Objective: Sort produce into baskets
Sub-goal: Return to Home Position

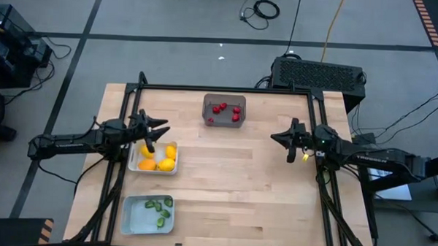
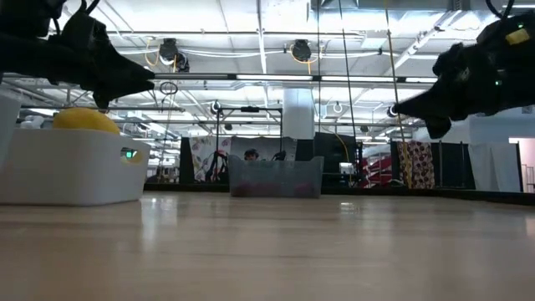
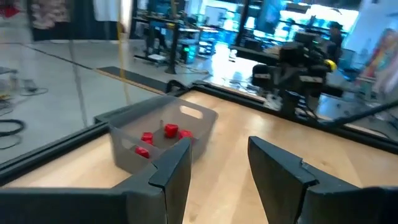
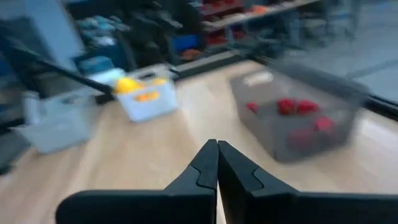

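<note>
Homing was judged in hand, produce (image 1: pixel 221 108) binned. Left gripper (image 3: pixel 219 142) apart above white tray (image 1: pixel 132 164); right gripper (image 4: pixel 217 144) pinched together, table's right. Retraction needed.

Seen from above, a dark grey translucent bin (image 1: pixel 206 112) at top centre holds small red pieces (image 1: pixel 219 107). At left, a white tray (image 1: pixel 153 171) holds yellow and orange rounds (image 1: pixel 159 159). Just below it, a light grey-blue tray (image 1: pixel 137 221) holds small green pieces (image 1: pixel 159 205)

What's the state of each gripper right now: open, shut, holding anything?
Left gripper: open, holding nothing.
Right gripper: shut, holding nothing.
</note>
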